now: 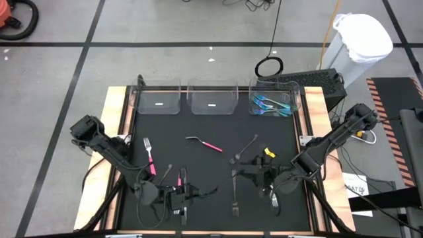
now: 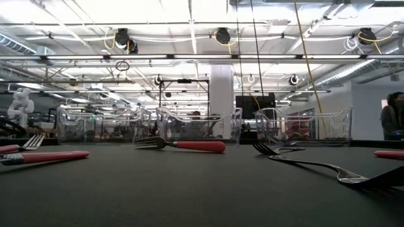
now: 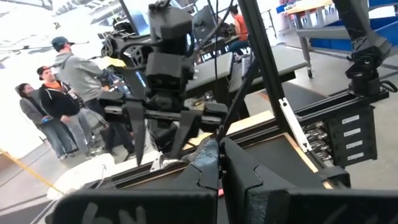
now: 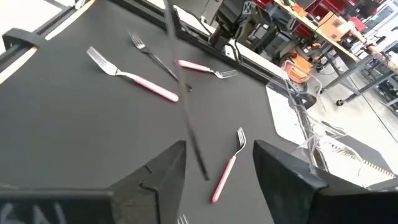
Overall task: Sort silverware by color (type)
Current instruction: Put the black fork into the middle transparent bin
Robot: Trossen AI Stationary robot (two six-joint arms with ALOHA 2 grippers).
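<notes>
Right claw (image 4: 217,168) is raised above the right part of the desk (image 1: 211,165), jaws parted; a thin black fork (image 4: 186,99) blurs between them, and whether it is gripped cannot be told. Left claw (image 1: 182,195), near the front left, is closed on nothing visible. Pink-handled forks with silver heads (image 1: 149,156) lie scattered on the black surface. Teal-handled pieces (image 1: 271,106) lie in the rightmost of three clear bins (image 1: 213,99) at the far edge.
</notes>
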